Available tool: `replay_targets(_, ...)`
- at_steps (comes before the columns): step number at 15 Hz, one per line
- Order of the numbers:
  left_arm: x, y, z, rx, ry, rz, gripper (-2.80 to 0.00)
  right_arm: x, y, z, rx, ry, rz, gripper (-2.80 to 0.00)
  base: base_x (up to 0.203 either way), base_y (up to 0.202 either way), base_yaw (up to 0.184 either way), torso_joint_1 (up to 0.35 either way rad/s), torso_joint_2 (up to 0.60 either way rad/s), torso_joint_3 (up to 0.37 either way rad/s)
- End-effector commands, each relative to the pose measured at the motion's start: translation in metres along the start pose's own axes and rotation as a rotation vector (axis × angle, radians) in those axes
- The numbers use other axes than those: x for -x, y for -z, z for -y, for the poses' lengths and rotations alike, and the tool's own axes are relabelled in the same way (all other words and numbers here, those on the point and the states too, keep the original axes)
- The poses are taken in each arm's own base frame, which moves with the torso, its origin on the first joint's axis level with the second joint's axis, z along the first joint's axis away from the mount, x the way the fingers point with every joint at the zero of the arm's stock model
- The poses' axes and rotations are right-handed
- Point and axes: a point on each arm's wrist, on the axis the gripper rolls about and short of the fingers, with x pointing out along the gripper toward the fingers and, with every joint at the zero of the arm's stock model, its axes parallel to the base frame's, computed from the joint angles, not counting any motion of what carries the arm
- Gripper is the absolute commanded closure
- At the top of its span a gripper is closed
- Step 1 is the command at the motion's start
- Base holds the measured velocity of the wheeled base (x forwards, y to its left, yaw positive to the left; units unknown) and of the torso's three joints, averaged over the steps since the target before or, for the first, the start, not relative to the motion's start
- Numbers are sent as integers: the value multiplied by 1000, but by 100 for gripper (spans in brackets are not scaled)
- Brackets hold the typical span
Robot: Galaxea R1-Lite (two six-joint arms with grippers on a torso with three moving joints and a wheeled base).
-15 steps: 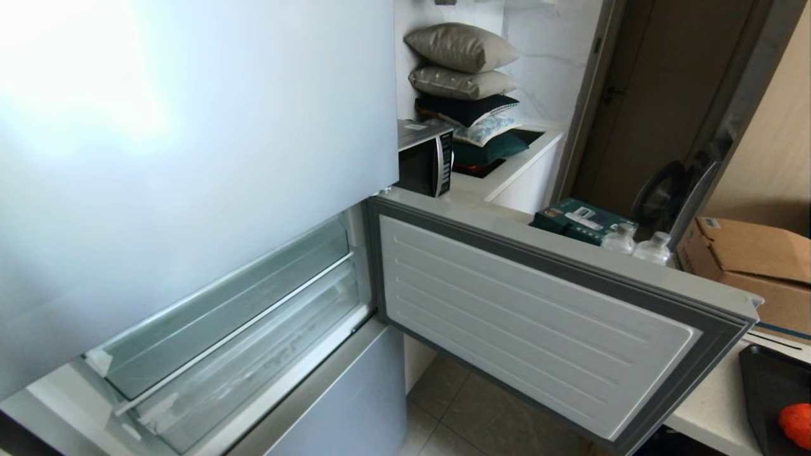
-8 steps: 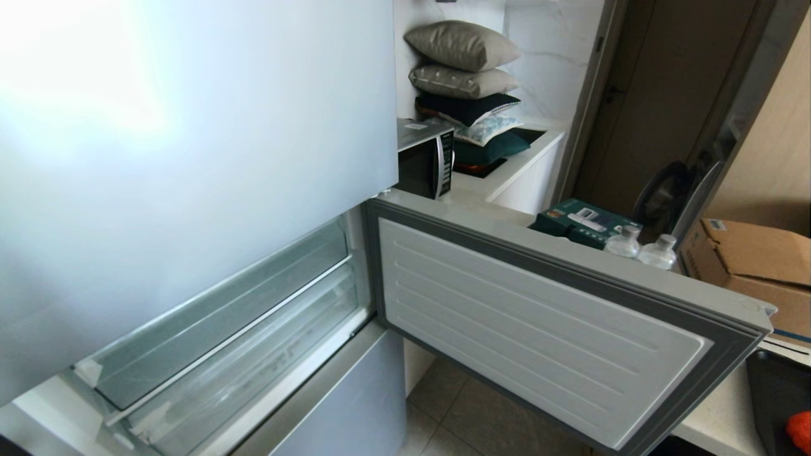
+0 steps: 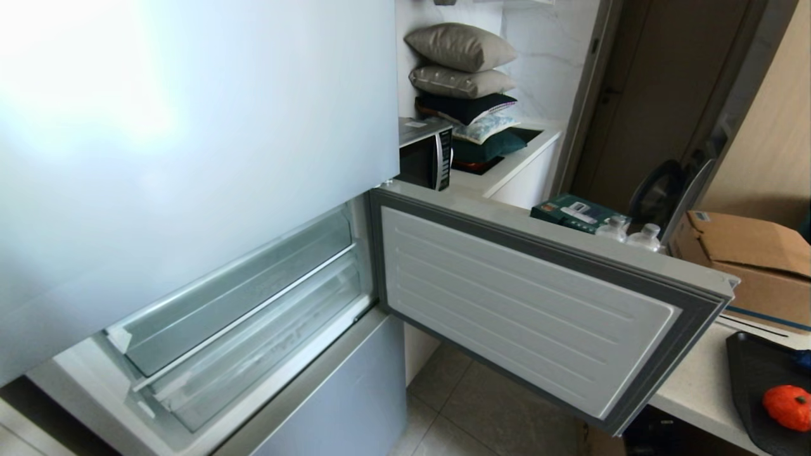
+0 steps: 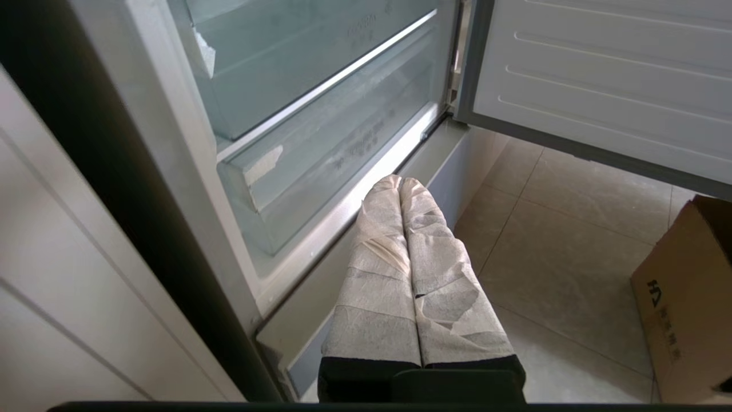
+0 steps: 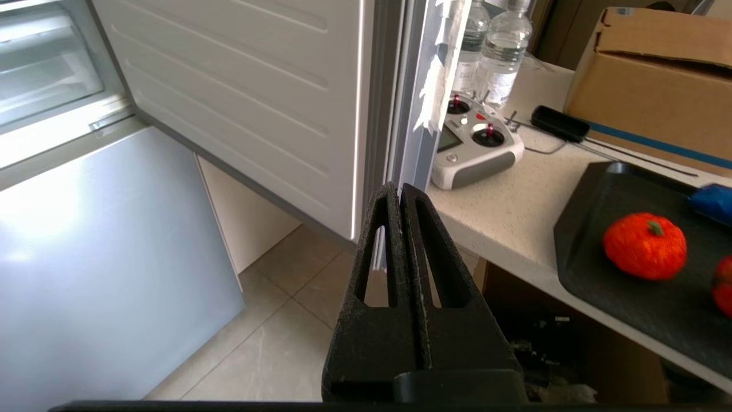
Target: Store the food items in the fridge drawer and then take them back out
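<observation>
Faint printing on the clear fridge bin [image 4: 366,134] and black marks on the cardboard box [image 4: 686,297] are both unreadable.

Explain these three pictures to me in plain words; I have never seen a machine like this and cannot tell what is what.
This is a wheeled robot with two arms, each ending in a two-fingered gripper. One picture comes from a camera on its head; the other two come from cameras on its wrists, looking along the fingers.

The head view shows a fridge with its middle door swung open and two clear drawers inside, both pushed in.

The left gripper, wrapped in pale tape, is shut and holds nothing, in front of the fridge. The right gripper, black, is also shut and empty, near the door's edge.

On the counter sit a black tray with an orange pumpkin and part of a red fruit, a remote control, water bottles and a cardboard box.
</observation>
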Motion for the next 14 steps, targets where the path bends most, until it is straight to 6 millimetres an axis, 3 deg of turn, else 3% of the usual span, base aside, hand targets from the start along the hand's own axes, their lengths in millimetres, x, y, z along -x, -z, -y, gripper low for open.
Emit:
replay_targets(1,0,0,0,0,-1,1,0,0,0,0,-1,-1,0,0,0,0,0,-293,134,-169)
replay_targets(7,0,0,0,0,-1,1,0,0,0,0,-12,1,0,0,0,0,0,-237,72,-168)
replay_targets(14,0,0,0,1,-1,1,0,0,0,0,-10,1,0,0,0,0,0,-10,3,-12)
